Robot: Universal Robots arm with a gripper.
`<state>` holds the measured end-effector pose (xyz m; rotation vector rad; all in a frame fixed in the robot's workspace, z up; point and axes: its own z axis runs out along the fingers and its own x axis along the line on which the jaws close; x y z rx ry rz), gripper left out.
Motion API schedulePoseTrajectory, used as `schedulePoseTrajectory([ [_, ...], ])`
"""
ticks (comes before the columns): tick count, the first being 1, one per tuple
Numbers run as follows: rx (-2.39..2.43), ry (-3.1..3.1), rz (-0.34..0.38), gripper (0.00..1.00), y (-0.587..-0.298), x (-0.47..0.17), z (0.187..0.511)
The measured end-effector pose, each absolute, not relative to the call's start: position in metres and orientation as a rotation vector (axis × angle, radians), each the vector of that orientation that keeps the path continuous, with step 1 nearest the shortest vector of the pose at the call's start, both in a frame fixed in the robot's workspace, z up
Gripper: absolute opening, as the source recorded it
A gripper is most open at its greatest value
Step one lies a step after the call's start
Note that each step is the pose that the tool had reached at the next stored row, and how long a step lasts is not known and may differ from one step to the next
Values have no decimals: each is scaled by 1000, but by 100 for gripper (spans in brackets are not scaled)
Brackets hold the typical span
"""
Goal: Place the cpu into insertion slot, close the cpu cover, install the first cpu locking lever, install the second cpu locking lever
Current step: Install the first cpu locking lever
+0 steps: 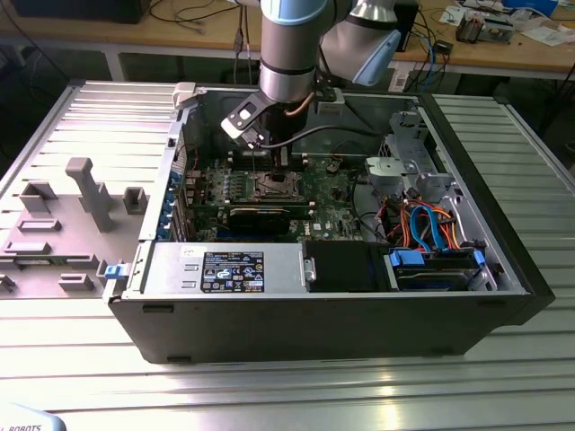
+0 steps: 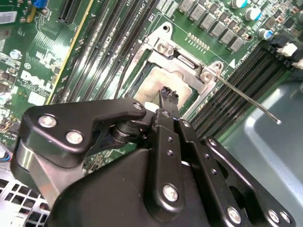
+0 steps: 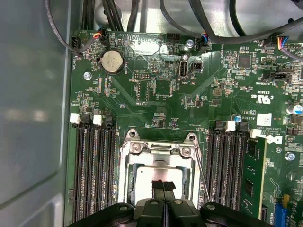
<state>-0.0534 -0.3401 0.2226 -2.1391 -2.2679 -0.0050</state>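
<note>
Hand [image 3: 163,185] closed tight and empty, likely for pressing rather than gripping, tips just above the cpu [image 3: 150,174] inside the lowered cpu cover [image 3: 125,163]; locking lever [image 3: 202,178] beside, apparently unlatched.

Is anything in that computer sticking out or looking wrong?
A thin metal lever beside the cpu cover juts out over the memory slots instead of lying flat; it looks unlatched. Nothing else stands out.

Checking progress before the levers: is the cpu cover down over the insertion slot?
Yes, in the first wrist view the cpu cover lies flat, framing the cpu.
</note>
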Motion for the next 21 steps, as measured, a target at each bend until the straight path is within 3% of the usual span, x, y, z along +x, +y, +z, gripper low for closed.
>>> schedulePoseTrajectory([
  [9,-2139,-2268,-5,11,-340,-53,259],
  [21,-2031,-2365,-3,11,-340,-53,259],
])
